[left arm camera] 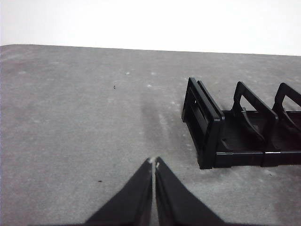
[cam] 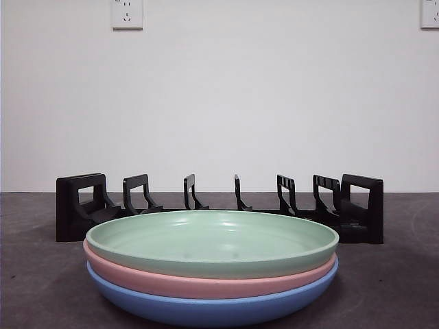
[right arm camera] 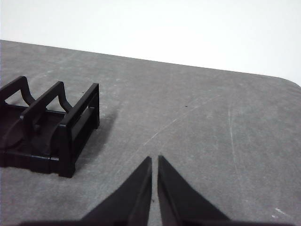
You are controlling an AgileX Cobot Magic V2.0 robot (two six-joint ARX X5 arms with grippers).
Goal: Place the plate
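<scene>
At the worktop's near edge, before the black slotted rack, your smooth, rigid pale-green plate tops the stack: take its thin rim; both claws, left and right, are closed, empty.

No readable text, label, brand, number or sign appears in any of the three views. The three stacked plates carry no print on their rims or walls. The black rack shows no marking on its end frames or dividers, in the front view or in either wrist view. The two wall sockets are plain white with no legible lettering. The worktop surface around the fingers is unmarked, showing only specks and faint scratches.
</scene>
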